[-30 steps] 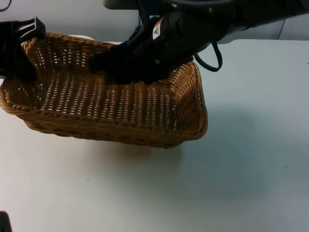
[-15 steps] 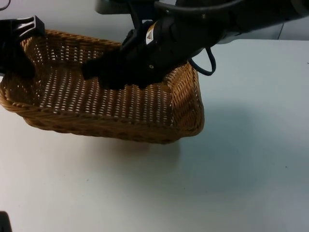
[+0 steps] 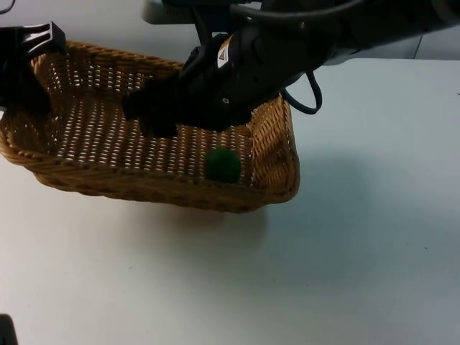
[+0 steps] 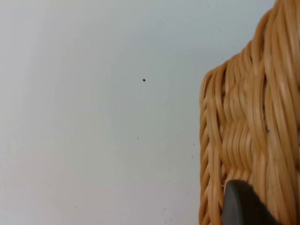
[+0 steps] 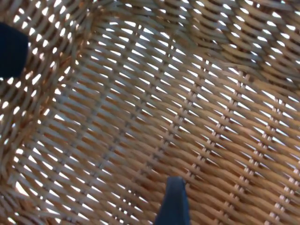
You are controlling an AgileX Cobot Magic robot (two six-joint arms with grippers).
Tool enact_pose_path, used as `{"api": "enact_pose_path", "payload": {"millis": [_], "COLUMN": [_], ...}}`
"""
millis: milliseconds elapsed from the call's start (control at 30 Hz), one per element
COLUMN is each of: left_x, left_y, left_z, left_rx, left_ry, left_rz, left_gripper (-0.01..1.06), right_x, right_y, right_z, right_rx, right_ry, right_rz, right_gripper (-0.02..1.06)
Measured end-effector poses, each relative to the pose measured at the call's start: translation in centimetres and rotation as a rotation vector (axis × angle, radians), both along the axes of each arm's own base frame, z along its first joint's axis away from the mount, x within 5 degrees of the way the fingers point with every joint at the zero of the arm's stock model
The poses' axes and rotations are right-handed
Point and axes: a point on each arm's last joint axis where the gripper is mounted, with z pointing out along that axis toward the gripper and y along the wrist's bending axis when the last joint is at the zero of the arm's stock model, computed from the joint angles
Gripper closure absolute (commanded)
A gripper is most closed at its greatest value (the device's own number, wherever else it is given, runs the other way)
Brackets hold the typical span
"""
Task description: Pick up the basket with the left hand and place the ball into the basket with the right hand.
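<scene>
Worktop [image 3: 345,251]: white, plain, matte, with a few tiny dark specks.
Wall [image 3: 108,21]: grey partition at the worktop's far edge.
Light: soft, even, faint shadows.

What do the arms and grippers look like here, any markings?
Both arms are black. The right arm is bulky with a rounded glossy housing and carries a small white label with an orange mark near the wrist; its right gripper is matte black. The left gripper is black too, with an angular, ridged body. The fingertips are dark and blunt.
</scene>
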Motion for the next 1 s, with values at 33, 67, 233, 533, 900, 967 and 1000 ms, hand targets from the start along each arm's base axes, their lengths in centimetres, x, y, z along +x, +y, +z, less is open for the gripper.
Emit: {"api": "enact_pose_path", "payload": {"millis": [33, 67, 233, 533, 900, 967, 1000], "left_x": [0.0, 0.0, 0.0, 0.0, 0.0, 0.0, 0.0], "left_y": [0.0, 0.0, 0.0, 0.0, 0.0, 0.0, 0.0], "left_z": [0.0, 0.0, 0.0, 0.0, 0.0, 0.0, 0.0], "left_rx": [0.0, 0.001, 0.001, 0.001, 0.003, 0.003, 0.003], "left_ry": [0.0, -0.001, -0.001, -0.001, -0.003, -0.003, -0.003], "left_rz": [0.0, -0.002, -0.002, -0.002, -0.002, -0.002, -0.002], "left_gripper": [1.05, 1.05, 1.05, 1.05, 1.05, 1.05, 1.05], "right_x": [0.0, 0.0, -0.1, 0.0, 2.2, 2.2, 2.0], "right_y": [0.0, 0.0, -0.1, -2.4, -13.4, -14.2, -14.8], "right_z": [0.0, 0.0, 1.1, 6.9, 13.4, 14.2, 14.9], "right_rx": [-0.001, -0.002, -0.001, -0.049, -0.27, -0.272, -0.269], "right_ry": [0.001, 0.002, -0.023, -0.169, -0.194, -0.208, -0.22], "right_rz": [0.0, 0.0, 0.012, 0.054, -0.186, -0.206, -0.219], "right_gripper": [0.38, 0.4, 0.63, 1.05, 1.05, 1.05, 1.05]}}
